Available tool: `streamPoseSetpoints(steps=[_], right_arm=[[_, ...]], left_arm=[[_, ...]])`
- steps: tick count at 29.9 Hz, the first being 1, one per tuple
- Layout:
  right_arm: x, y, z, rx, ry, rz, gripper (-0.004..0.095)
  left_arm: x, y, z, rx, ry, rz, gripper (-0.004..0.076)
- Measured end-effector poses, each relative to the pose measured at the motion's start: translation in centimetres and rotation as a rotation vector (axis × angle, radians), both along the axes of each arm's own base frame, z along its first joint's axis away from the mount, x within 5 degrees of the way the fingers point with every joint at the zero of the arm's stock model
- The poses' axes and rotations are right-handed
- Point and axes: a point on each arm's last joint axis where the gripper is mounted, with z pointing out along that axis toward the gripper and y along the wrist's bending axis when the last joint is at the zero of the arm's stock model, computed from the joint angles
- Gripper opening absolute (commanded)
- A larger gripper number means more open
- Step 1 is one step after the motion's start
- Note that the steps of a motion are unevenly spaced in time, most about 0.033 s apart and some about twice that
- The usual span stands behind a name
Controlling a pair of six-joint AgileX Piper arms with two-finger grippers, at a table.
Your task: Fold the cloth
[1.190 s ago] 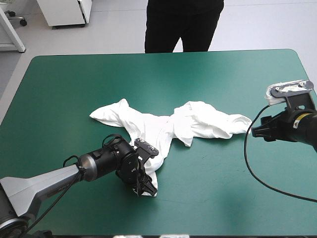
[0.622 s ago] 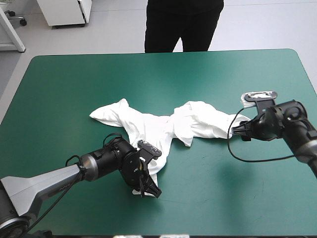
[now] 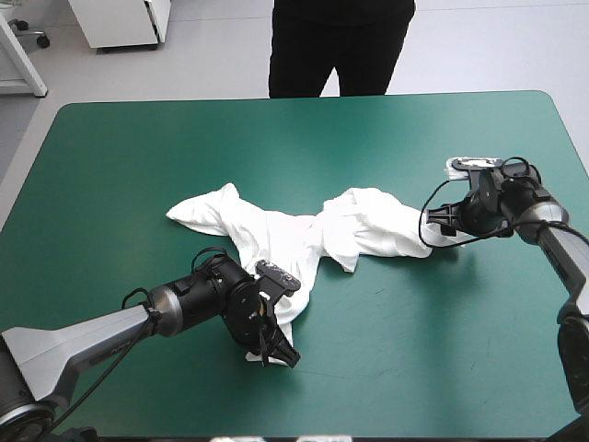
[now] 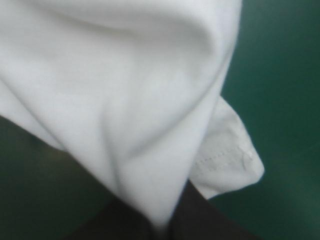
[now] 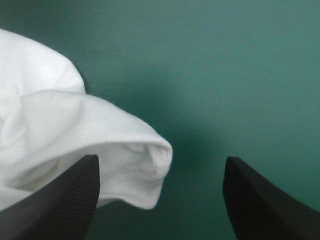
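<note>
From above, I saw the T-shirt (image 3: 294,235) lying crumpled in a long band across the middle of the teal-green cover (image 3: 129,157), one end reaching toward the table's left side and the other toward its right. My left gripper (image 3: 274,352) sat low at the tail of cloth trailing toward the near edge. My right gripper (image 3: 442,228) was at the shirt's right-hand end, aimed at the fabric.

Through the left wrist camera, white cloth filled about half the view, draped in soft folds. The left arm's black fingers (image 4: 200,225) met at the middle, all but closed, with the fabric pinched between them. A stitched hem corner (image 4: 227,165) stuck out beside the pinched fold, with bare cover beyond it.

Through the right wrist camera, that arm's black fingers (image 5: 65,200) stood wide apart and held nothing. A rounded fold of the shirt lay on the cover between them — close against one finger, well apart from the other. Whether that finger touched the cloth, I could not tell.
</note>
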Motion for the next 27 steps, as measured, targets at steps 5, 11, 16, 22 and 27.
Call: streamPoseSetpoints(steps=[5, 11, 16, 22, 27], right_arm=[[1.2, 0.2, -2.3, 0.009, 0.070, 0.001, 0.0406], [1.7, 0.5, -3.8, 0.037, 0.118, -0.011, -0.0020], [1.8, 0.6, -3.9, 0.042, 0.112, 0.000, -0.0017], [1.8, 0.6, -3.2, 0.042, 0.122, 0.003, -0.0017], [1.5, 0.4, 1.1, 0.039, 0.048, 0.012, -0.0017]], left_arm=[[0.0, 0.0, 0.0, 0.000, -0.001, 0.000, -0.0009], [0.0, 0.0, 0.0, 0.005, 0.004, -0.001, -0.0009], [0.0, 0.1, 0.0, 0.008, -0.002, -0.004, -0.0009], [0.6, 0.9, 1.8, 0.069, -0.102, 0.015, -0.0009], [0.8, 2.9, 8.8, 0.074, -0.307, 0.042, -0.0009]])
